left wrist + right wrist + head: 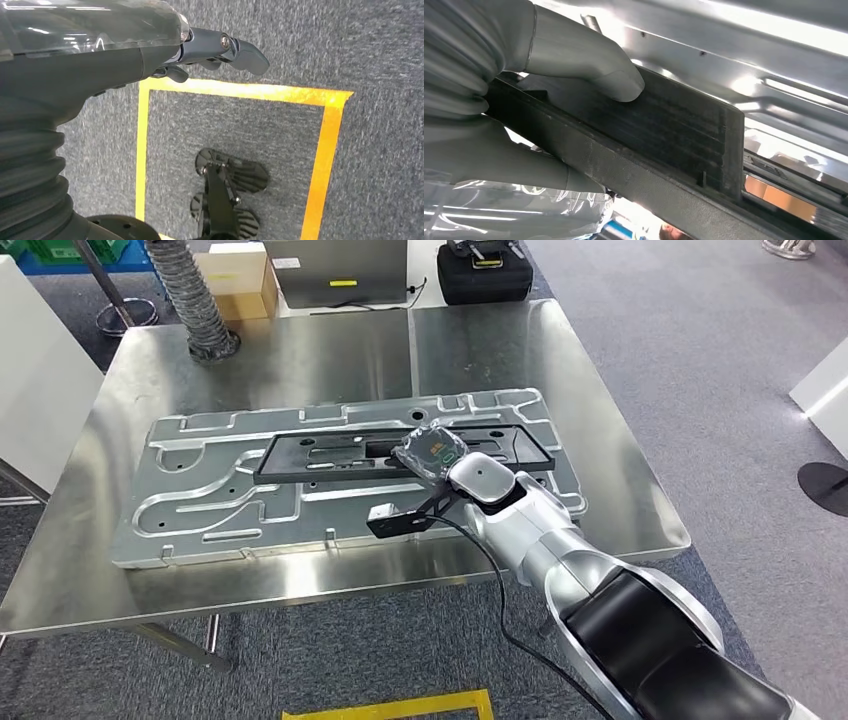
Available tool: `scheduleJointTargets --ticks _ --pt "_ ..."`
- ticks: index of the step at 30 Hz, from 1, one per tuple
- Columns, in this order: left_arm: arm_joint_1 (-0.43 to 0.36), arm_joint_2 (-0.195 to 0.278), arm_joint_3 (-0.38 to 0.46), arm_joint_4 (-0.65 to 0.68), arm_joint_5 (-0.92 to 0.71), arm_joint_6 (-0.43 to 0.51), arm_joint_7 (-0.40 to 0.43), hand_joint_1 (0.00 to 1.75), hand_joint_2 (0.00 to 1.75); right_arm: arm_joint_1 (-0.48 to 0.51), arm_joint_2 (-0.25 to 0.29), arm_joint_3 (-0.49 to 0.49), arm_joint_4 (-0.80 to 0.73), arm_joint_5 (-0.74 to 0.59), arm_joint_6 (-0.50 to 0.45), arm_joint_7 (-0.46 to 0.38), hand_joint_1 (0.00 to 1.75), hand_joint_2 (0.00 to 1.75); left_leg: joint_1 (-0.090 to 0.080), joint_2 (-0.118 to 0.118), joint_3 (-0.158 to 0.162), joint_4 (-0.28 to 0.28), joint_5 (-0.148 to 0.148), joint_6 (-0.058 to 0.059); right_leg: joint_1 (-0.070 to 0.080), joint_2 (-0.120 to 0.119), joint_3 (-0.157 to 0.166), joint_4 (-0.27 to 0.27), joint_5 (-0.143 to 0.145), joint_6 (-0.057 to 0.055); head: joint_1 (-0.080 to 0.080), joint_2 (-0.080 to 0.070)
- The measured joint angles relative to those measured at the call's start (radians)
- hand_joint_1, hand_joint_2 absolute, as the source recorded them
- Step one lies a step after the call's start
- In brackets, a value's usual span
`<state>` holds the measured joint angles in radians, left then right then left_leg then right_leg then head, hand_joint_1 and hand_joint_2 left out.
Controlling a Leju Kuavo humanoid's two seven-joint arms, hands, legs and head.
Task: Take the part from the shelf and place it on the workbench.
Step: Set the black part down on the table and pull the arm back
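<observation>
The part is a long black rectangular frame (330,455) held up above a large ribbed aluminium plate (200,500) on the steel workbench (300,350). My right hand (432,452), wrapped in clear plastic, holds the frame near its middle. In the right wrist view its thumb (589,70) presses on the frame's ribbed black face (664,130) while other fingers lie on the opposite side. My left hand (150,50) hangs over grey carpet, holding nothing, with one dark finger (240,50) stretched out.
At the bench's far edge stand a grey corrugated hose (190,300), a cardboard box (240,285), a grey case (340,270) and a black case (483,275). A white panel (35,370) flanks the bench's left side. Yellow floor tape (240,92) marks a square.
</observation>
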<state>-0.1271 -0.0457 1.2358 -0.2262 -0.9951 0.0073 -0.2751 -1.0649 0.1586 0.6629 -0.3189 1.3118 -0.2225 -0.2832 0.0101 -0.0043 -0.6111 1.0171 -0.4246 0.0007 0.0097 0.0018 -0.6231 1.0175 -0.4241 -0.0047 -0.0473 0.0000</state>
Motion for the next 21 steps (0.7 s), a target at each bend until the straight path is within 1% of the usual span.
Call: scheduleJointTargets --ticks 2,3,4,5,6,7,8,9,10,11,12,13,14,15,17,18,19,20,21 --pt "0.0 0.0 -0.003 0.0 0.0 0.002 0.001 0.0 1.75 0.007 -0.002 0.003 0.002 0.004 -0.006 0.0 1.71 1.75 0.0 0.001 0.002 -0.001 -0.003 -0.01 -0.004 0.0 0.003 -0.008 0.004 -0.007 0.0 0.0" --pt "-0.001 0.001 -0.004 0.0 0.0 0.002 0.001 0.0 1.75 0.01 -0.003 0.005 0.002 0.004 -0.007 0.0 1.71 1.75 0.0 0.001 -0.002 0.012 -0.014 -0.015 -0.008 0.0 0.007 -0.013 0.007 -0.012 0.0 0.0" --pt "-0.001 0.001 -0.005 0.0 0.0 0.002 0.001 0.0 1.75 0.011 -0.003 0.007 0.002 0.005 -0.007 0.0 1.71 1.75 0.0 0.001 -0.015 0.043 -0.035 -0.02 -0.011 -0.001 0.01 -0.019 0.01 -0.016 0.0 0.0" --pt "-0.001 0.001 -0.007 0.0 -0.001 0.002 0.001 0.0 1.75 0.013 -0.003 0.009 0.003 0.006 -0.007 0.0 1.71 1.75 0.002 0.001 -0.038 0.096 -0.065 -0.023 -0.013 -0.001 0.012 -0.021 0.011 -0.019 0.0 0.0" --pt "0.0 0.001 -0.008 0.0 -0.001 0.002 0.001 0.0 1.75 0.015 -0.003 0.011 0.004 0.007 -0.007 0.0 1.71 1.75 0.003 0.001 -0.069 0.165 -0.099 -0.027 -0.013 -0.002 0.012 -0.021 0.011 -0.021 0.0 0.0" --pt "0.0 0.001 -0.009 0.0 -0.002 0.002 0.001 0.0 1.75 0.019 -0.003 0.013 0.006 0.008 -0.006 -0.001 1.71 1.75 0.004 0.001 -0.101 0.232 -0.125 -0.031 -0.013 -0.001 0.012 -0.021 0.01 -0.021 0.0 0.0" --pt "0.0 0.001 -0.01 0.0 -0.003 0.002 0.0 0.0 1.75 0.025 -0.003 0.014 0.008 0.009 -0.006 -0.002 1.71 1.75 0.005 0.001 -0.122 0.275 -0.135 -0.034 -0.013 -0.001 0.012 -0.021 0.01 -0.021 0.0 0.0" --pt "0.0 0.002 -0.011 0.0 -0.005 0.002 -0.001 0.0 1.75 0.031 -0.004 0.015 0.009 0.01 -0.006 -0.004 1.71 1.75 0.006 0.002 -0.127 0.281 -0.126 -0.036 -0.013 -0.001 0.013 -0.02 0.009 -0.02 0.0 0.0" --pt "-0.001 0.003 -0.012 0.0 -0.008 0.002 -0.002 0.0 1.75 0.036 -0.004 0.016 0.01 0.011 -0.007 -0.006 1.71 1.75 0.008 0.002 -0.11 0.245 -0.098 -0.037 -0.014 0.0 0.014 -0.019 0.008 -0.019 0.0 0.0" --pt "-0.002 0.004 -0.014 0.0 -0.01 0.003 -0.002 0.0 1.75 0.039 -0.004 0.017 0.011 0.011 -0.007 -0.009 1.71 1.75 0.01 0.002 -0.078 0.177 -0.06 -0.038 -0.015 0.001 0.014 -0.016 0.006 -0.016 0.0 0.0" --pt "-0.003 0.005 -0.015 0.0 -0.012 0.004 -0.003 0.0 1.75 0.041 -0.005 0.017 0.011 0.011 -0.009 -0.011 1.71 1.75 0.012 0.002 -0.042 0.106 -0.033 -0.037 -0.014 0.003 0.014 -0.012 0.002 -0.011 0.0 0.0" --pt "-0.003 0.006 -0.017 0.0 -0.012 0.006 -0.005 0.0 1.75 0.041 -0.005 0.017 0.011 0.011 -0.01 -0.014 1.71 1.75 0.012 0.001 -0.015 0.05 -0.014 -0.033 -0.013 0.004 0.012 -0.007 0.0 -0.007 0.0 0.0" --pt "-0.004 0.006 -0.017 0.0 -0.013 0.009 -0.006 0.0 1.75 0.042 -0.006 0.017 0.011 0.011 -0.012 -0.016 1.71 1.75 0.011 0.0 0.001 0.017 -0.007 -0.028 -0.011 0.005 0.01 -0.003 -0.002 -0.002 0.0 0.0" --pt "-0.004 0.006 -0.018 0.0 -0.013 0.011 -0.008 0.0 1.75 0.043 -0.007 0.017 0.012 0.011 -0.013 -0.018 1.71 1.75 0.01 -0.001 0.006 0.007 -0.01 -0.021 -0.009 0.005 0.008 -0.002 -0.002 0.002 0.0 0.0" --pt "-0.003 0.006 -0.018 0.0 -0.013 0.016 -0.014 0.0 1.75 0.046 -0.009 0.018 0.014 0.011 -0.013 -0.022 1.71 1.75 0.009 -0.002 0.005 0.004 -0.006 -0.007 -0.01 0.005 0.007 -0.001 -0.003 0.011 0.0 0.0" --pt "-0.002 0.006 -0.018 0.0 -0.013 0.018 -0.018 0.0 1.75 0.048 -0.01 0.018 0.015 0.011 -0.013 -0.024 1.71 1.75 0.01 -0.001 0.006 0.002 -0.004 -0.001 -0.011 0.005 0.004 0.009 -0.011 0.017 0.0 0.0" --pt "-0.003 0.006 -0.019 0.0 -0.013 0.019 -0.022 0.0 1.75 0.048 -0.01 0.018 0.015 0.011 -0.013 -0.025 1.71 1.75 0.011 -0.001 0.006 0.0 -0.002 0.005 -0.013 0.004 -0.007 0.036 -0.03 0.022 0.0 0.0" --pt "-0.003 0.006 -0.019 0.0 -0.013 0.02 -0.025 0.0 1.75 0.05 -0.011 0.018 0.016 0.011 -0.013 -0.026 1.71 1.75 0.012 0.0 0.007 -0.002 -0.001 0.01 -0.015 0.004 -0.03 0.087 -0.059 0.027 0.0 0.0" --pt "-0.004 0.006 -0.019 0.0 -0.013 0.02 -0.029 0.0 1.75 0.052 -0.012 0.018 0.017 0.01 -0.013 -0.027 1.28 1.31 0.011 0.0 0.006 -0.002 -0.001 0.013 -0.015 0.003 -0.061 0.155 -0.093 0.031 0.0 0.0"
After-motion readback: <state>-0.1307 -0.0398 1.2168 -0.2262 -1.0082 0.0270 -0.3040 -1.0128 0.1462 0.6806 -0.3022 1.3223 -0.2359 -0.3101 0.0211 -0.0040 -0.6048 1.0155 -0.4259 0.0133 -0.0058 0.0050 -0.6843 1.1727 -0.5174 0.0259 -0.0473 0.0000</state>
